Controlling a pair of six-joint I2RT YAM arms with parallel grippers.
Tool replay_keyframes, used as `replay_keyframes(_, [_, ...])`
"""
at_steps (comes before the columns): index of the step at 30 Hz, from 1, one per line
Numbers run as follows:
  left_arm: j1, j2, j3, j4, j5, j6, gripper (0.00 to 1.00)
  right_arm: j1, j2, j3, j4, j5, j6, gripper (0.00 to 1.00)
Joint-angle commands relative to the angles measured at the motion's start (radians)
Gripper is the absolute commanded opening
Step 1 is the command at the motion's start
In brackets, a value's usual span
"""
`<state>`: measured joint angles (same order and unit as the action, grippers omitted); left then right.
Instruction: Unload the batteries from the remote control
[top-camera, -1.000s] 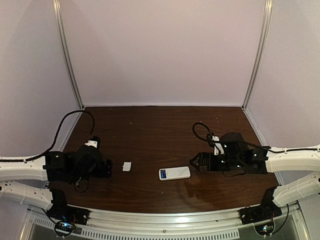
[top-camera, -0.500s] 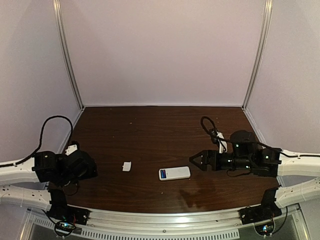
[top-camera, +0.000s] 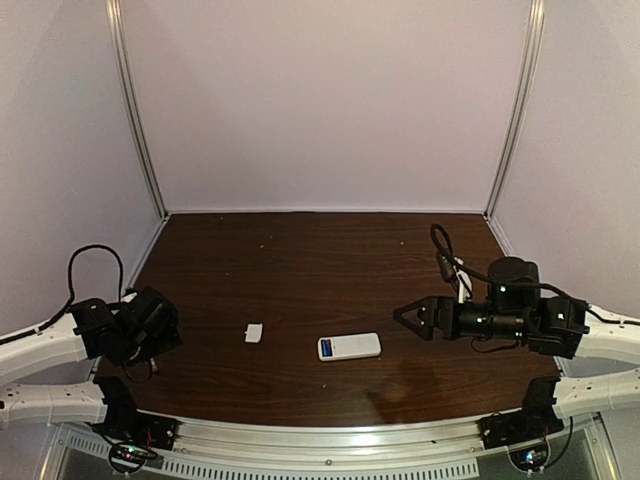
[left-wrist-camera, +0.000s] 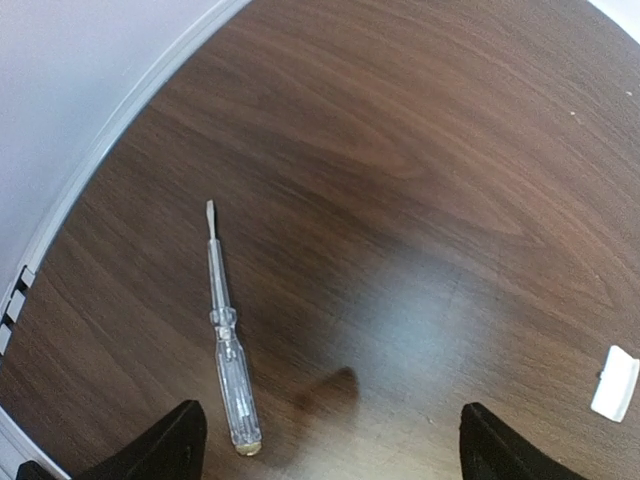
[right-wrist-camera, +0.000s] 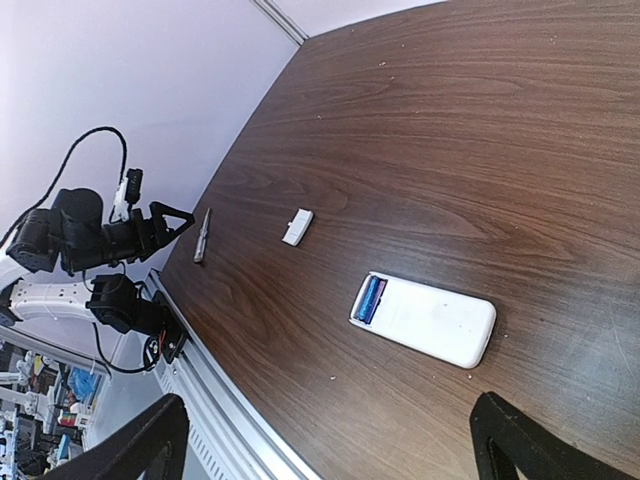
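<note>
The white remote control (top-camera: 349, 346) lies back up on the table, also in the right wrist view (right-wrist-camera: 425, 319). Its battery bay is open at the left end, and the blue and purple-pink batteries (right-wrist-camera: 371, 299) sit inside it side by side. My right gripper (top-camera: 405, 315) is open and empty, hovering right of the remote. My left gripper (top-camera: 168, 330) is open and empty at the far left, above a clear-handled screwdriver (left-wrist-camera: 225, 345), touching nothing.
The small white battery cover (top-camera: 254, 332) lies loose left of the remote, also in the left wrist view (left-wrist-camera: 614, 382). The screwdriver lies near the table's left edge (right-wrist-camera: 202, 236). A metal rail (top-camera: 330, 440) runs along the near edge.
My left arm has drawn back to the far left, away from the cover. My right arm has pulled back to the right and risen, away from the remote.
</note>
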<state>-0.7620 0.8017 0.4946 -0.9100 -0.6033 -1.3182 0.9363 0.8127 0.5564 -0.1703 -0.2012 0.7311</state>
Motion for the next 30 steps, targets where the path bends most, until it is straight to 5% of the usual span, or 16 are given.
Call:
replay_keyframes(1, [0.102, 0.011, -0.044, 0.116, 0.102, 0.123, 0.89, 0.006, -0.027, 0.020, -0.041, -0.010, -0.019, 1.00])
replay_keyframes(22, [0.453, 0.119, -0.125, 0.293, 0.287, 0.260, 0.68, 0.006, -0.050, 0.014, -0.046, -0.022, -0.015, 1.00])
replay_keyframes(30, [0.484, 0.188, -0.131, 0.319, 0.288, 0.258, 0.41, 0.005, -0.065, 0.017, -0.054, -0.026, -0.015, 1.00])
